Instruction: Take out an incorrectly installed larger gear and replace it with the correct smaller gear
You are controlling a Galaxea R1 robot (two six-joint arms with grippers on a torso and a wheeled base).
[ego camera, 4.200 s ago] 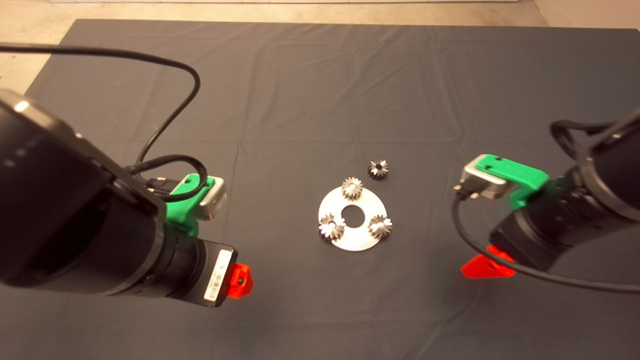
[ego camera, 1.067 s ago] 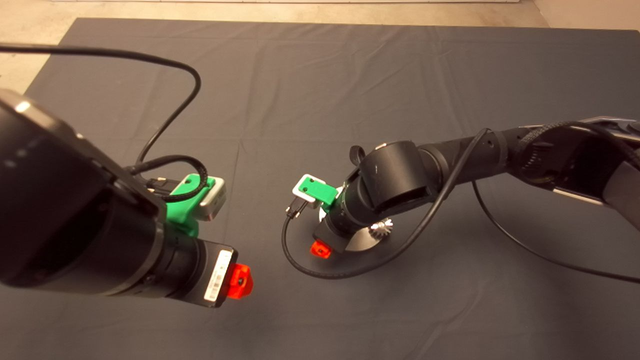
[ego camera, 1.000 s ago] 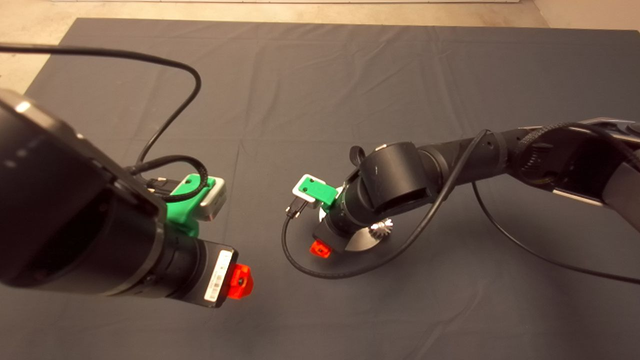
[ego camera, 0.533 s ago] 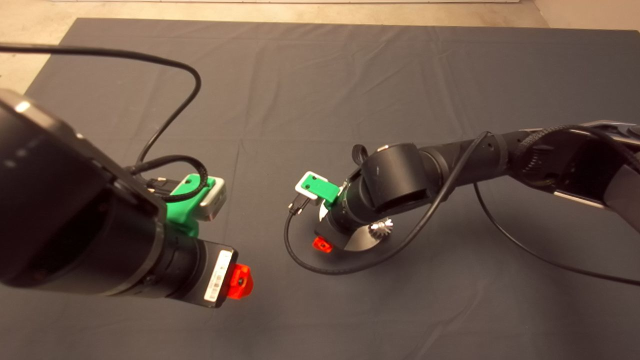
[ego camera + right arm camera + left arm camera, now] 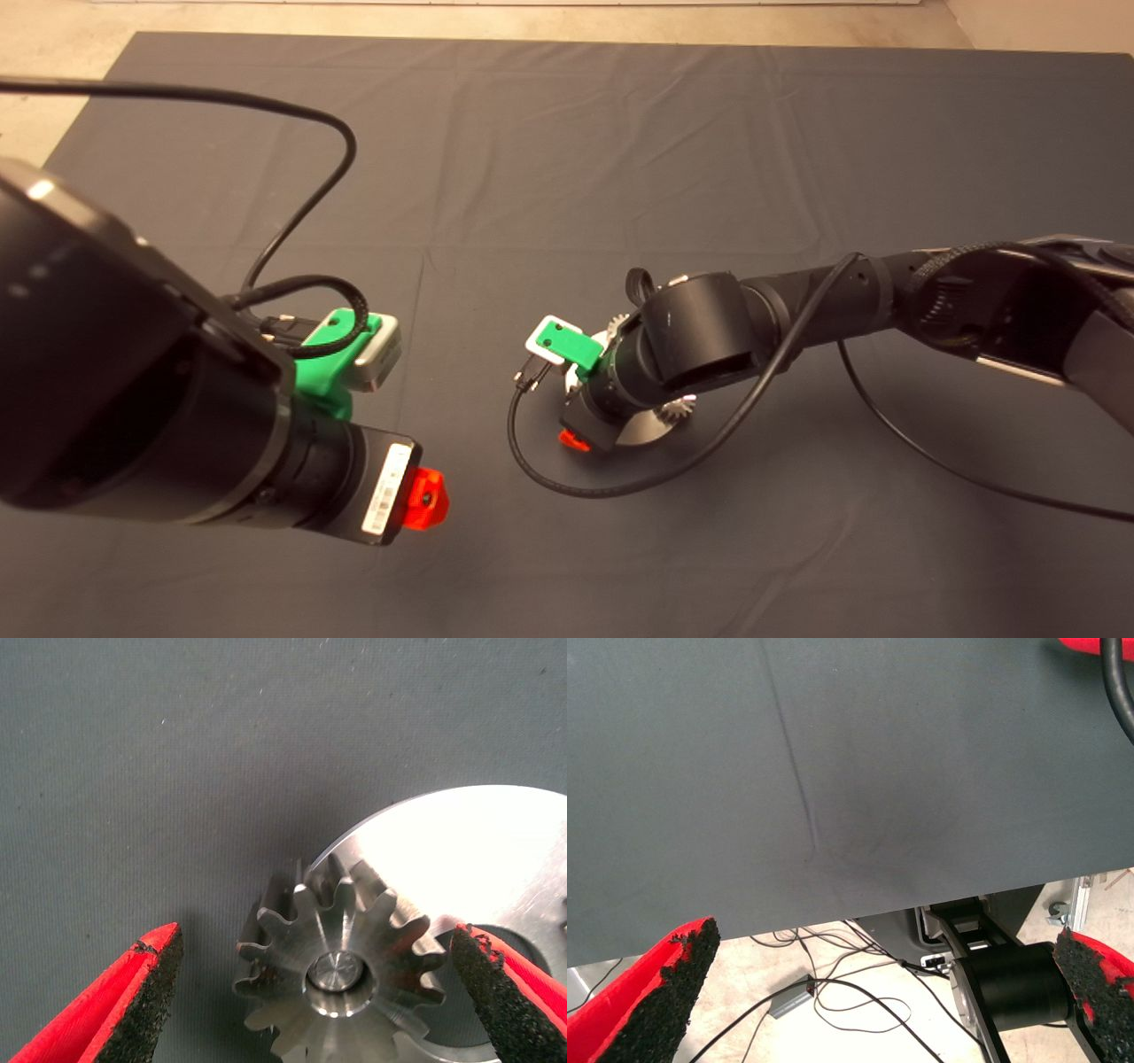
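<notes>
The right gripper (image 5: 314,992) hangs wide open over the round metal plate (image 5: 461,859), its fingers straddling the larger gear (image 5: 341,979) seated on a pin at the plate's rim. The left gripper (image 5: 868,992) waits well away, spread wide. Its white label (image 5: 383,498) is unreadable.

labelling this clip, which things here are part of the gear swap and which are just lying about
In the job: right gripper, fingers open either side of the pinned gear; round plate under it.
Lying about: left gripper parked lower left; another gear on the plate; cables on the floor.
</notes>
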